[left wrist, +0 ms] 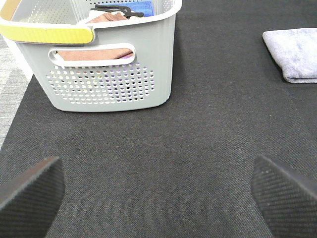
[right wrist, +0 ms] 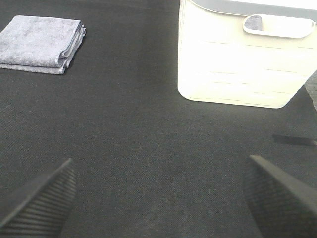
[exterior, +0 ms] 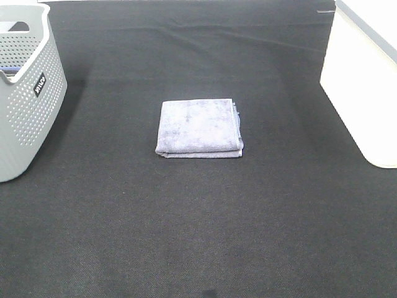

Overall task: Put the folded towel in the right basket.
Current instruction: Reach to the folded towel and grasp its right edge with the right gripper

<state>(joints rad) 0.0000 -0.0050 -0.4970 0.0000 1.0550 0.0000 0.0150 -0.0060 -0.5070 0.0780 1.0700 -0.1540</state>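
Note:
A folded grey-lilac towel [exterior: 199,128] lies flat on the black mat in the middle of the exterior high view. It also shows in the left wrist view [left wrist: 295,53] and in the right wrist view [right wrist: 41,43]. The right basket [exterior: 363,84], cream white, stands at the right edge and shows in the right wrist view [right wrist: 242,59]. Neither arm shows in the exterior view. My left gripper [left wrist: 158,193] is open and empty above the mat, short of the grey basket. My right gripper [right wrist: 158,198] is open and empty, short of the white basket.
A grey perforated basket [exterior: 25,93] with a yellow-edged handle stands at the left; in the left wrist view [left wrist: 104,64] it holds brown and blue cloths. The black mat [exterior: 198,217] covers the table. A pale floor strip shows past its left edge [left wrist: 10,84].

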